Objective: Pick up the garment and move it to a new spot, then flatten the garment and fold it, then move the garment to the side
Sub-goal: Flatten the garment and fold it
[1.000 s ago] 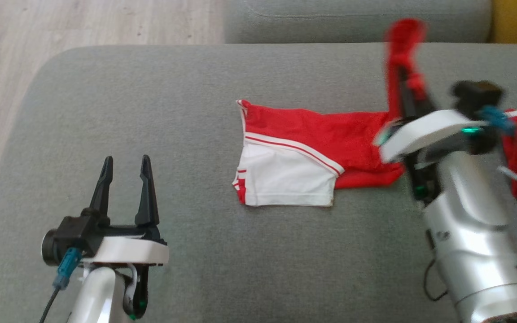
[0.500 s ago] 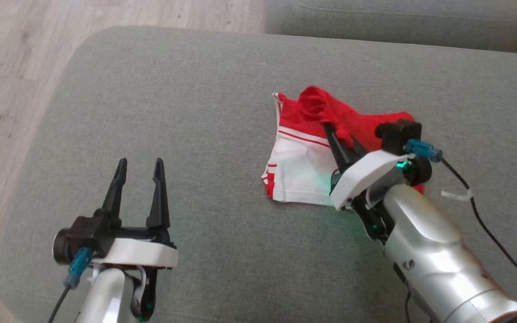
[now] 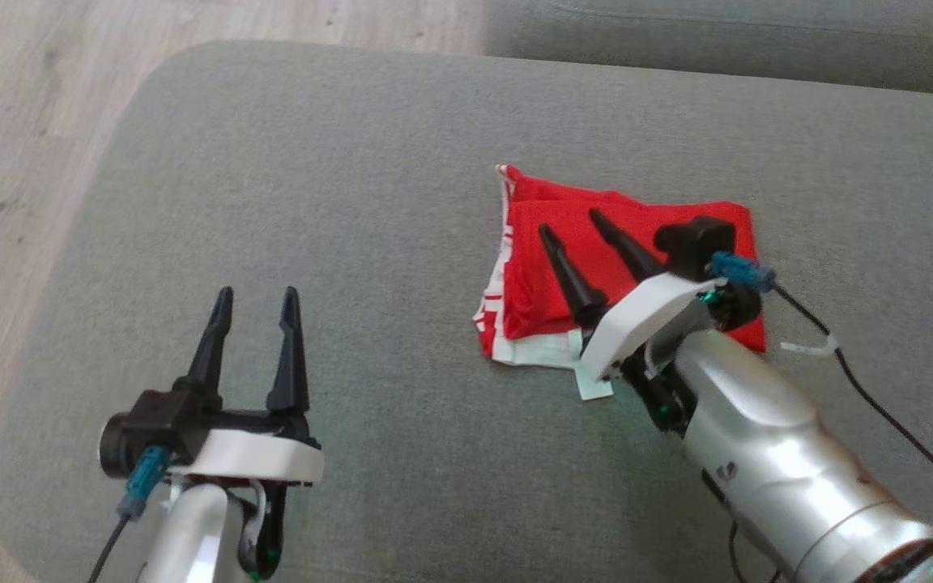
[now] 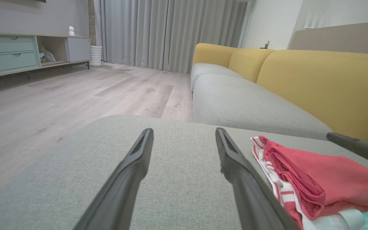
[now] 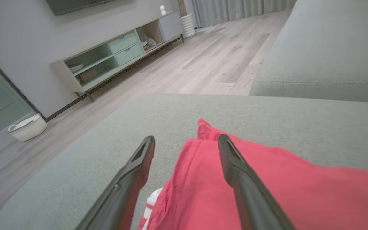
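The red and white garment (image 3: pixel 551 259) lies folded over on the grey cushion (image 3: pixel 353 178), red layer on top, white edge showing along its left and front. My right gripper (image 3: pixel 570 223) hovers just above the red fabric, fingers spread open and holding nothing. The right wrist view has the garment (image 5: pixel 267 188) under and between its fingers (image 5: pixel 235 169). Well off to the left, my left gripper (image 3: pixel 258 295) stands open and empty over bare cushion. In the left wrist view the garment (image 4: pixel 315 179) rests at the lower right, beside the left gripper (image 4: pixel 182 132).
The cushion's rounded left edge drops to a wooden floor (image 3: pixel 21 121). A second grey cushion (image 3: pixel 717 40) runs along the back, with yellow backrests (image 4: pixel 315 83) behind. A black cable (image 3: pixel 879 413) trails from my right wrist. A sideboard (image 5: pixel 117 57) and a basket (image 5: pixel 27 127) stand across the room.
My right gripper carried the red part over the white part, then opened and let it drop flat. The head camera shifted between the oldest frame and now. My left gripper stayed put.
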You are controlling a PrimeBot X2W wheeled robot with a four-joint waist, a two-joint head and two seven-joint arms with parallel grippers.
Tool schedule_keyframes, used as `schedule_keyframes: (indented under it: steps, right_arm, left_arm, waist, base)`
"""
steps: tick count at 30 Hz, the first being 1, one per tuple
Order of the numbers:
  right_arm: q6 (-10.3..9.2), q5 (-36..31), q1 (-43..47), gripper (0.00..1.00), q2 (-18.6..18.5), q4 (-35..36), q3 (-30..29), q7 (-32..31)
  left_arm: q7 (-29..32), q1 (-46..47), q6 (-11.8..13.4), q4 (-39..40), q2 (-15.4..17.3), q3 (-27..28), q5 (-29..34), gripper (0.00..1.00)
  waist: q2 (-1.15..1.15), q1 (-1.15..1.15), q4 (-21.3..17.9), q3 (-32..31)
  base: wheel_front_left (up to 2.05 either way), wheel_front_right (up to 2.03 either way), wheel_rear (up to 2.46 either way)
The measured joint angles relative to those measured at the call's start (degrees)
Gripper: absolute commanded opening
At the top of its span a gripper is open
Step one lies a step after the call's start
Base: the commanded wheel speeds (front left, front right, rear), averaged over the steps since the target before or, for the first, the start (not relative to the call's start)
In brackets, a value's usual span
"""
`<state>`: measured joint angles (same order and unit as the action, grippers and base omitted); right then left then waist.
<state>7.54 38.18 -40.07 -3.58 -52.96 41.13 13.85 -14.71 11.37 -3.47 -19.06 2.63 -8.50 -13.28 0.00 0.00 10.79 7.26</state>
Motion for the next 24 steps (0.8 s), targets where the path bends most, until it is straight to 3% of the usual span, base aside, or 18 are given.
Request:
schedule_keyframes:
  steps: [3,6,10,15,19,24]
  right_arm:
    - [0.0,-2.41,-0.73,1.0,0.02,-0.62,-4.02,0.36]
    - [0.0,-9.69,-0.67,1.0,-0.02,0.93,-11.95,0.37]
    - [0.0,-21.32,1.84,1.0,-0.02,7.22,-24.77,0.52]
    - [0.0,-31.61,12.63,1.0,-0.02,16.81,-36.87,0.53]
    - [0.0,-34.82,20.7,1.0,0.01,22.76,-41.76,0.53]
    - [0.0,-35.05,26.44,1.0,0.46,27.72,-42.8,0.53]
  left_arm:
    - [0.0,-0.01,0.0,0.27,0.0,1.19,0.09,1.0]
    - [0.0,-0.02,0.0,0.82,-0.01,1.44,0.24,1.0]
    - [0.0,-0.14,0.01,1.04,-0.01,1.87,0.24,1.0]
    - [0.0,-0.79,0.45,1.43,-0.01,2.34,0.24,1.0]
    - [0.0,-2.13,0.48,1.45,-0.01,2.22,0.24,1.0]
    - [0.0,-2.53,0.52,1.42,0.0,2.14,0.24,1.0]
  waist:
    - [0.0,0.0,-1.53,-0.54]
    - [0.0,0.0,-3.44,-1.03]
    - [0.0,0.0,-6.01,-1.73]
    - [0.0,0.0,-8.67,-2.64]
    - [0.0,-0.01,-10.16,-3.03]
    - [0.0,0.0,-11.37,-3.19]
  base:
    - [0.0,0.0,0.0]
    - [0.0,0.0,0.0]
    - [0.0,0.0,0.0]
    - [0.0,0.0,0.0]
    - [0.0,0.0,0.0]
    - [0.0,0.0,0.0]
